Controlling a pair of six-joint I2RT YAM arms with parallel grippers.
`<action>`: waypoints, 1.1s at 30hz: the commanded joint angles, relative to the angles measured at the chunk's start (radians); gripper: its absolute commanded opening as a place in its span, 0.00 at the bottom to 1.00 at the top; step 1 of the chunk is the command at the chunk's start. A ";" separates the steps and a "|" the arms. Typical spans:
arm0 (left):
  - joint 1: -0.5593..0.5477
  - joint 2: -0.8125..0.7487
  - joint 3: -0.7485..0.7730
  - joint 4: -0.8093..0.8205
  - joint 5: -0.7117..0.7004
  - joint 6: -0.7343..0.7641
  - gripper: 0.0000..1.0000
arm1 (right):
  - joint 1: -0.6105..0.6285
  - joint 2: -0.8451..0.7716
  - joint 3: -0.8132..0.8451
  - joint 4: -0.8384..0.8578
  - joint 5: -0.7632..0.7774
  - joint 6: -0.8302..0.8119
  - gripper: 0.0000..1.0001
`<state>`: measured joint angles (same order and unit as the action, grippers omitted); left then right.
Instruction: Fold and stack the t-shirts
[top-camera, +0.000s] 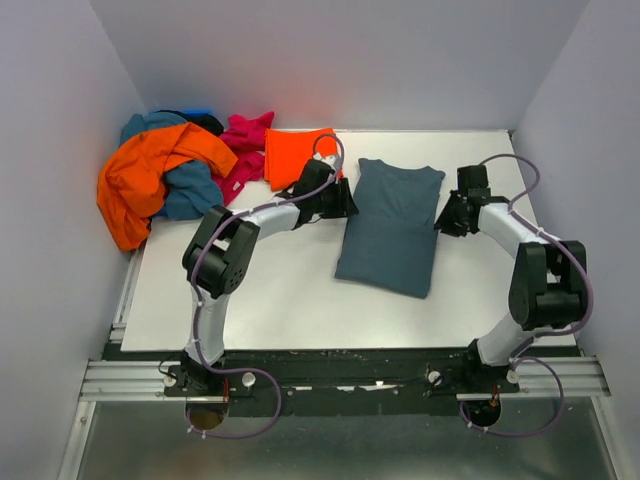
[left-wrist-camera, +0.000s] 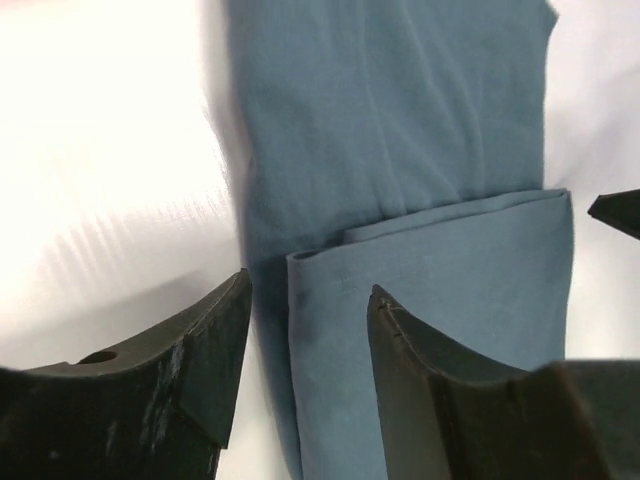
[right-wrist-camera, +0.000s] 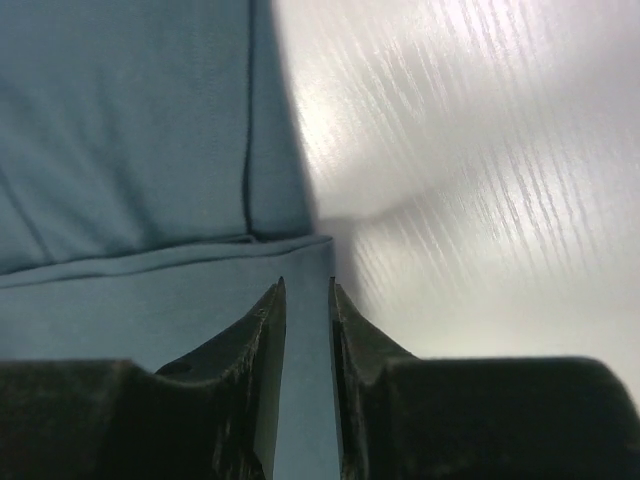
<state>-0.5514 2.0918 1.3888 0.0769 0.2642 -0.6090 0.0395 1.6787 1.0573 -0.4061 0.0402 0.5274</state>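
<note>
Left gripper (left-wrist-camera: 310, 283) gapes empty, right gripper (right-wrist-camera: 306, 282) barely parted, empty; my fingers (left-wrist-camera: 200, 370) cover part of the slate t-shirt (top-camera: 390, 225).

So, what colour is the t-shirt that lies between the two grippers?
The t-shirt is plain slate blue-grey; the top external view shows it best.

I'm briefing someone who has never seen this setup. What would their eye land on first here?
The slate blue-grey t-shirt lies flat in the middle of the white table, sleeves folded in. The left gripper and right gripper are at its two side edges, jaws parted. Next comes the bright heap of orange, teal and magenta pink shirts in the far left corner, with a folded orange-red shirt beside it.
</note>
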 joint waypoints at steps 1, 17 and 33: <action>0.001 -0.154 -0.027 -0.051 -0.062 0.049 0.61 | 0.000 -0.143 -0.042 0.000 -0.019 -0.004 0.32; -0.111 -0.348 -0.295 -0.100 0.096 -0.003 0.00 | 0.028 -0.362 -0.436 0.283 -0.713 0.034 0.01; -0.125 -0.291 -0.393 -0.017 0.182 -0.040 0.00 | 0.138 0.027 -0.517 0.852 -0.967 0.252 0.01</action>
<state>-0.6884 1.7393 1.0142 0.0257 0.4084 -0.6388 0.1776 1.6085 0.5503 0.3092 -0.8646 0.7357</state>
